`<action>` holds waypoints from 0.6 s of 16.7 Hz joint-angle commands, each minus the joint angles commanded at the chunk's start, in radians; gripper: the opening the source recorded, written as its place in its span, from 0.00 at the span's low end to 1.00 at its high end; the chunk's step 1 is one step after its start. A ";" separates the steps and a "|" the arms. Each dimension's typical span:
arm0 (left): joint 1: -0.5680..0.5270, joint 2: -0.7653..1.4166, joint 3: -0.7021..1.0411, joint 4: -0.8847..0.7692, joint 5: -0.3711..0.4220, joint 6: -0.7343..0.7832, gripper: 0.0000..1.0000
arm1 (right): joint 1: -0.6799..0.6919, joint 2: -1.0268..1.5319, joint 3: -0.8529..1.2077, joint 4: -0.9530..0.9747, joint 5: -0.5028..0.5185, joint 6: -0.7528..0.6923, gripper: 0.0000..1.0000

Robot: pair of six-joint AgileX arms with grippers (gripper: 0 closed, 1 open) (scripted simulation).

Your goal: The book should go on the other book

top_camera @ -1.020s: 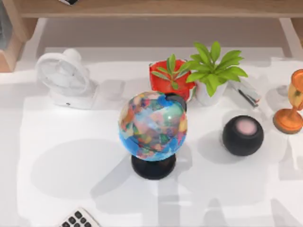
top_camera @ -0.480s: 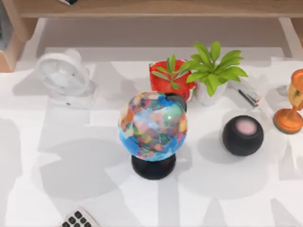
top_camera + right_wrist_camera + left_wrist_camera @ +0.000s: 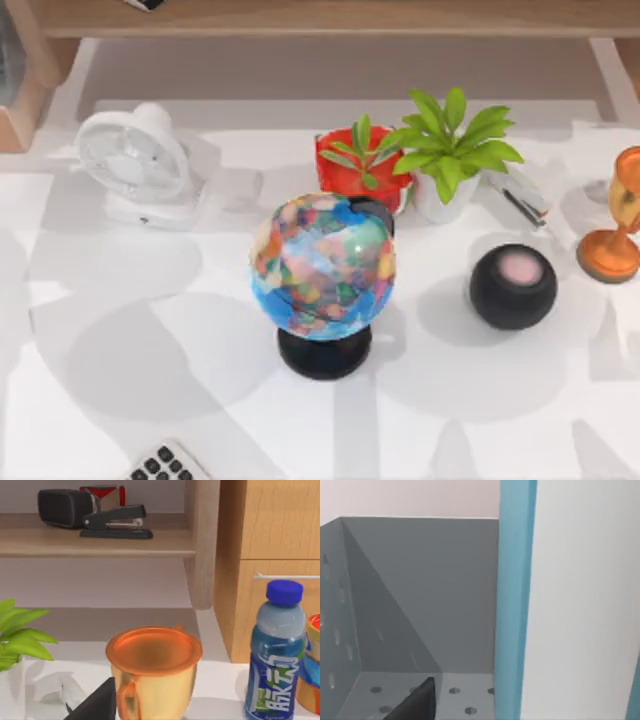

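Over the last second nothing on the counter [image 3: 150, 400] moves: the globe [image 3: 322, 270], the white fan [image 3: 135, 160], the two potted plants and the black round speaker [image 3: 513, 285] sit exactly where they were. Only the broad shadows sliding across the white surface on the left half change shape, which I read as the arms swinging overhead. So I judge the task as barely begun, with no book stacked yet.

In its wrist view my left claw [image 3: 417, 705] sits close up against a tall teal edge with a white face beside it [image 3: 512, 605], which I take to be the book, standing upright inside a grey perforated holder [image 3: 395, 605]. I cannot tell how far open this claw is, or whether it touches the book.

My right claw [image 3: 97, 702] looks toward the orange goblet [image 3: 152, 665] at the counter's right edge, with a blue bottle [image 3: 275, 655] beside it. Its opening I cannot tell either; it appears to hold nothing.
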 joint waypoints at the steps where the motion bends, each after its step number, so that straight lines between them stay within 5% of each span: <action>1: 0.000 0.000 0.000 0.000 0.000 0.000 1.00 | 0.000 0.000 0.000 0.000 0.000 0.000 1.00; 10: -0.025 0.092 0.140 -0.047 -0.024 -0.001 1.00 | 0.000 0.000 0.000 0.000 0.000 0.000 1.00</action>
